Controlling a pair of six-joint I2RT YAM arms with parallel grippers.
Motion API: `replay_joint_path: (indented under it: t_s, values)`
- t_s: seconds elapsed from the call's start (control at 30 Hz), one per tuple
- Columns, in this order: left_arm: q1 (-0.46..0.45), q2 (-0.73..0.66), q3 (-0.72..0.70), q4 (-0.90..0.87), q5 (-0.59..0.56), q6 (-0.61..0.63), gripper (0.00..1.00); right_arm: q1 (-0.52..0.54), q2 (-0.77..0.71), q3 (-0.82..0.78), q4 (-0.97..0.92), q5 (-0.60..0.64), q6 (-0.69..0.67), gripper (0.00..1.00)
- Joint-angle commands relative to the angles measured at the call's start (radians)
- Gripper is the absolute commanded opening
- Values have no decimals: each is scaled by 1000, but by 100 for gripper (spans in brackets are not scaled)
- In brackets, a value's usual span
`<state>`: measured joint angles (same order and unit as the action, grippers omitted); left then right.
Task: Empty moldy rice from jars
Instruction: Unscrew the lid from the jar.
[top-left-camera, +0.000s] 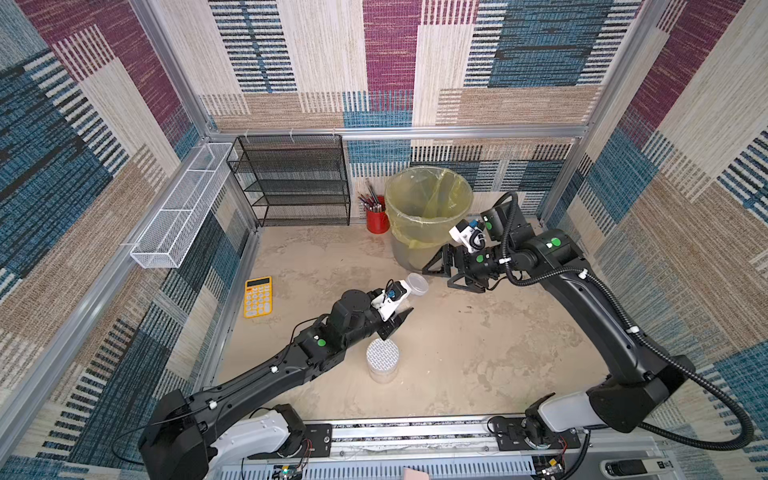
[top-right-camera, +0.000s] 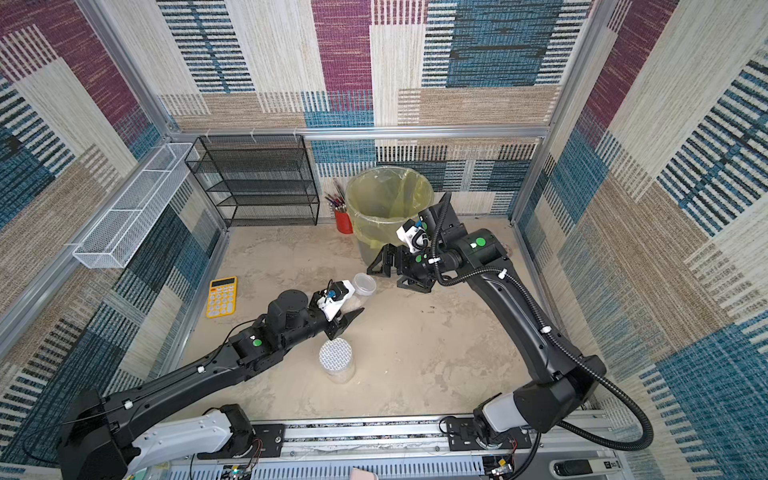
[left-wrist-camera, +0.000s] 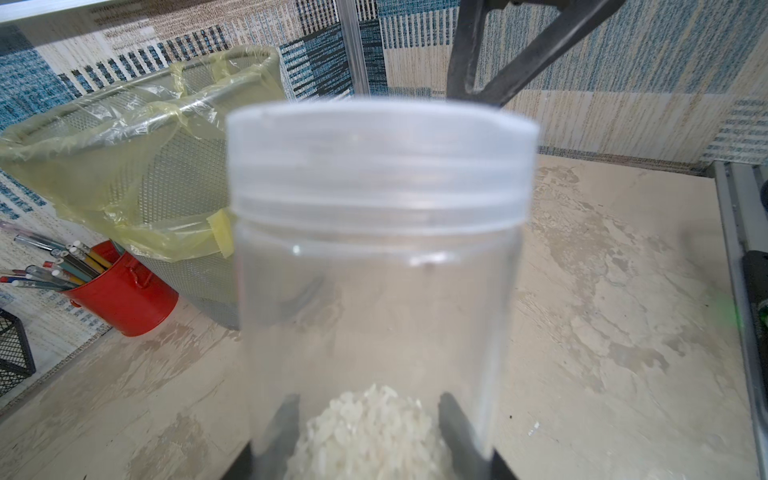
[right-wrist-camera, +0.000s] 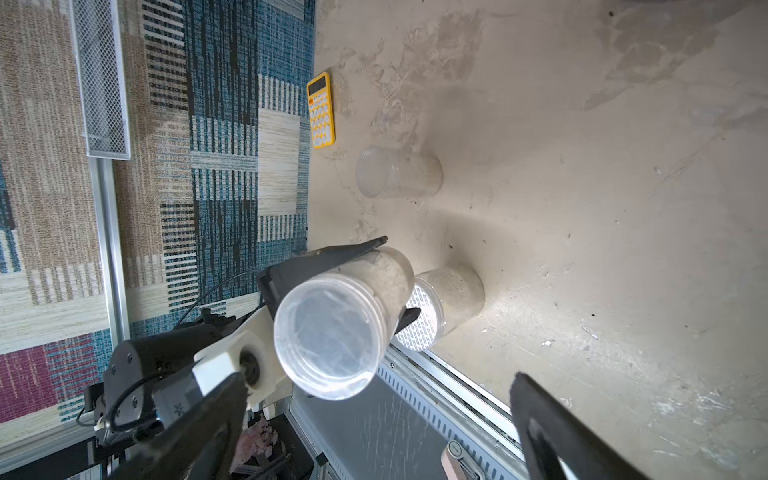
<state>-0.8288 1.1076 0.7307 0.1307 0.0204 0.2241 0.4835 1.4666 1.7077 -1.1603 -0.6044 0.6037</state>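
Uncapping seems the step in hand. In both top views the left end effector (top-left-camera: 405, 301) grips a small clear plastic jar (top-left-camera: 414, 287) above the beige mottled desk (top-left-camera: 478, 353); the right end effector (top-left-camera: 436, 277) stands wide open just beside its clear lid (top-left-camera: 419, 281). The left wrist view shows pale whitish moldy rice (left-wrist-camera: 370, 432) low in this jar, lid on. The right wrist view adds a white-grid-lidded clear jar (right-wrist-camera: 440, 303) and a plain clear jar (right-wrist-camera: 399, 172) on the desk. Next, I judge, the right jaws must close on the lid and twist it off before pouring into the yellow-bagged mesh bin (top-left-camera: 415, 237).
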Motion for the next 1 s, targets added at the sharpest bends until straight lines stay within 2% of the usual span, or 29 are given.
replay_joint_path:
  t_s: [0.0,0.17,0.5,0.73,0.97]
  values:
    - [1,14,-6,60,-14,13,0,4,24,34,-24,11,18,99]
    - [0,33,-8,72,-5,14,0,18,73,78,-70,23,19,97]
    - [1,32,-16,76,-6,15,0,76,223,282,-178,60,-24,90]
    - [0,27,-29,77,-10,15,0,91,234,257,-178,83,-45,85]
    - [1,26,-34,79,-9,15,0,110,233,247,-178,99,-53,85]
